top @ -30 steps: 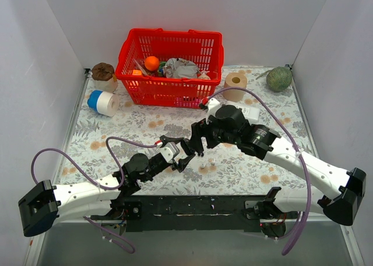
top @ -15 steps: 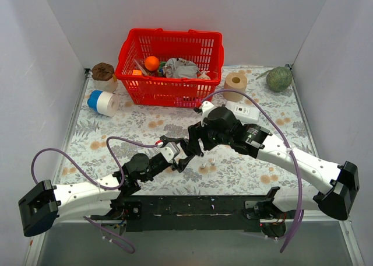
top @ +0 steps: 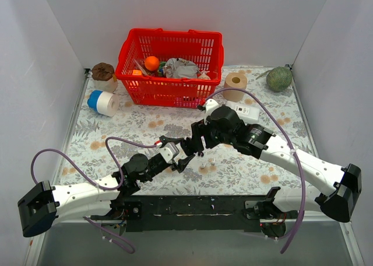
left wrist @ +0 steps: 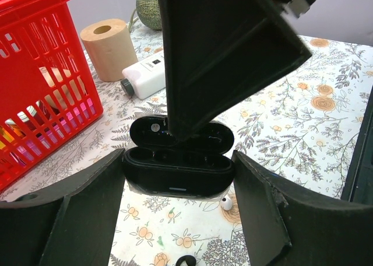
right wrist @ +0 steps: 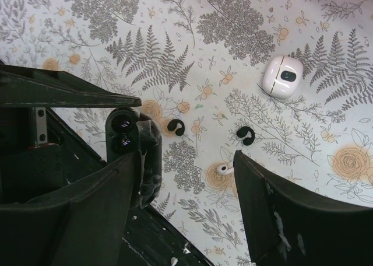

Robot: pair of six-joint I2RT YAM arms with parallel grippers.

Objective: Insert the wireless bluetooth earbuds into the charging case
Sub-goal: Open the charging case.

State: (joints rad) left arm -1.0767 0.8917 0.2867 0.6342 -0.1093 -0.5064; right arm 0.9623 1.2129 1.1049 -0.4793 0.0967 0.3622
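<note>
A: What is the left gripper point(top: 181, 158) doing?
B: Clamping the open black case point(left wrist: 178, 174) (lid tilted back).
A: And the right gripper point(right wrist: 186, 181)?
B: Hanging above it, jaws spread, empty. A white earbud point(right wrist: 226, 169) is lying on the tablecloth point(right wrist: 175, 44), black earbuds point(right wrist: 174, 125) at its ten and one o'clock.

Left gripper point(top: 182, 157) and right gripper point(top: 196, 142) hover close together over floral table point(top: 116, 126).

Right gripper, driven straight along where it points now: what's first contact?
Probably the open black charging case held in the left gripper: one finger of the right gripper hangs right over its lid. The other finger lines up with tablecloth near a white earbud. Depth is hard to judge.
</note>
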